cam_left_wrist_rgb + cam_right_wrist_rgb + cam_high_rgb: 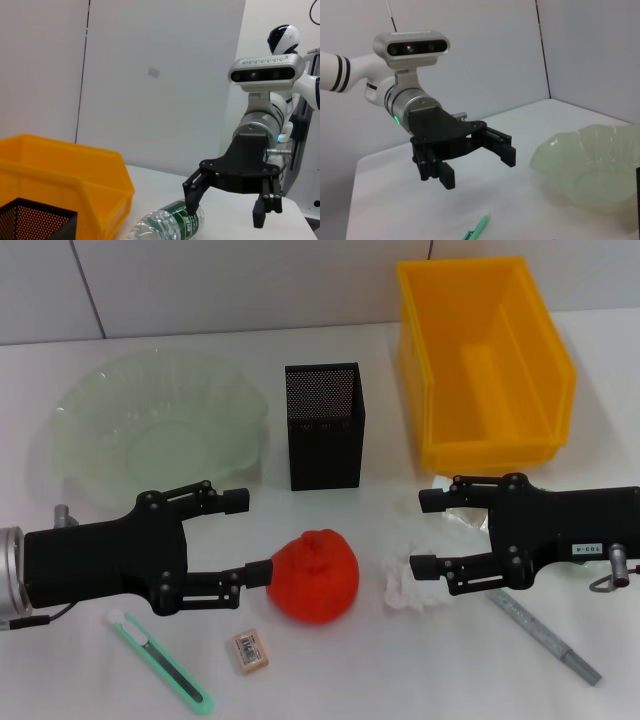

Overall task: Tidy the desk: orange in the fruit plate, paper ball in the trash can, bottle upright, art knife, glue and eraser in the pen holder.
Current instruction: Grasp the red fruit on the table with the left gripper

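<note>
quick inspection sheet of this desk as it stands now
surface: white table, things scattered on it
fruit plate: holds nothing
trash can, pen holder: nothing seen inside
orange, paper ball: on the table between the grippers
bottle: lying down by the trash can
art knife, eraser, glue: on the table
clutter: loose things on the table
left gripper: open beside the orange
right gripper: open over the paper ball
cables: seen at the grippers' wrists
surroundings: plain walls
</note>
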Controlling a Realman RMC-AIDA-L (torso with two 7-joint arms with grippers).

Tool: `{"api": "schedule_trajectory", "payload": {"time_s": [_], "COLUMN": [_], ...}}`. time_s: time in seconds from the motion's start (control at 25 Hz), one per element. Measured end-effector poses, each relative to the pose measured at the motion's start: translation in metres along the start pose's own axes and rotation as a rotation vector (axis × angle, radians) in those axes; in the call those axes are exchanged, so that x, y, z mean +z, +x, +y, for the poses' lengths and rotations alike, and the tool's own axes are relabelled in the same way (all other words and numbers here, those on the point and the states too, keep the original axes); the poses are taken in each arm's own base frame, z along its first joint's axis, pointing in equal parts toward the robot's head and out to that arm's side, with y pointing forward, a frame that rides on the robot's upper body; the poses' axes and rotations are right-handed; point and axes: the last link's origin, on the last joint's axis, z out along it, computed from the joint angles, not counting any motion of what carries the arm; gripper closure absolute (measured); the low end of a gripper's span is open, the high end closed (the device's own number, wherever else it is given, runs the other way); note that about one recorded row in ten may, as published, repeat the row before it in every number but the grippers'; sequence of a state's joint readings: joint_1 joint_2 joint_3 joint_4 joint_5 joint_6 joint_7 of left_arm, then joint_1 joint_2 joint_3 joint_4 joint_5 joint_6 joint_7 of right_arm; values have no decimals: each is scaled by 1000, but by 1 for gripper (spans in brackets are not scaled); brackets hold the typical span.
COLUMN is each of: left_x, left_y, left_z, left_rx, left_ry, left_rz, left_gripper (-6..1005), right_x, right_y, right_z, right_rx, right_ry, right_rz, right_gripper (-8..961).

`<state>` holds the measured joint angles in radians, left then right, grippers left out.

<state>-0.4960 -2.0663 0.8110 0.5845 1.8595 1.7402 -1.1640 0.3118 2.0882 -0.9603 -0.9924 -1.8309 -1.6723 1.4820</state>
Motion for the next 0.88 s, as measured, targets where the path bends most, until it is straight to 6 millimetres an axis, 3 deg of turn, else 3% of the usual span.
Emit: {"api": "schedule_trajectory", "payload": {"time_s": [0.88], "left_x": [-1], "left_y": [2], "left_z": [2], "left_rx": [4], "left_ry": [1], "left_rz": [27], "left_gripper": [137], "right_x": [1], "right_y": [1], "right_z": [1], "right_rx": [0], "right_ry": [-4], "right_rz": [0], "right_gripper": [116]}}
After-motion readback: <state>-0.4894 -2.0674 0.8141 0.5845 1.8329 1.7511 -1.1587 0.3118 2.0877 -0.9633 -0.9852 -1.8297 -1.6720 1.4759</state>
